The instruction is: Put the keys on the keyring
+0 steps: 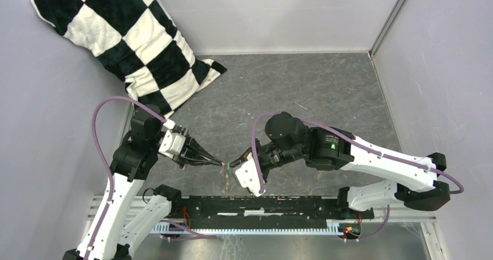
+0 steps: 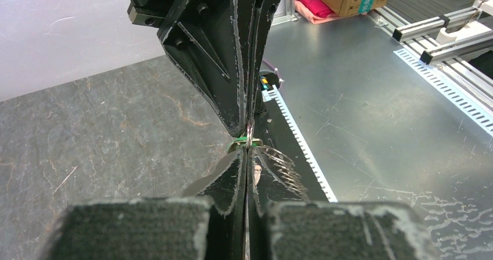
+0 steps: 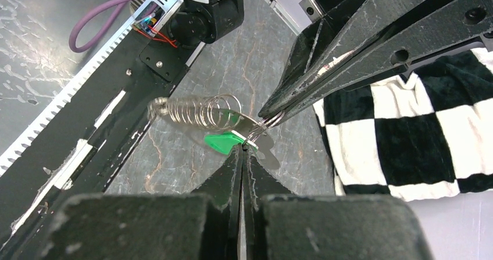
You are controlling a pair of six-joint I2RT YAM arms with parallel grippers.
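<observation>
Holding the keys (image 3: 221, 141) right up against the keyring (image 3: 197, 111), both pinched in mid-air
Right gripper (image 3: 242, 150) is squeezing fully closed on the little dark bit of the keys, with the green tag poking out just beside its tips. Left gripper (image 3: 268, 116) is pointing in from the opposite side, also clamped tight, pinching the thin wire of the keyring while the coiled silvery part is hanging off next to the tag. Both sets of tips are nearly touching, hovering above the grey tabletop (image 1: 325, 91) near its front edge, and a checkered pillow (image 1: 134, 33) is lying in the far left corner
</observation>
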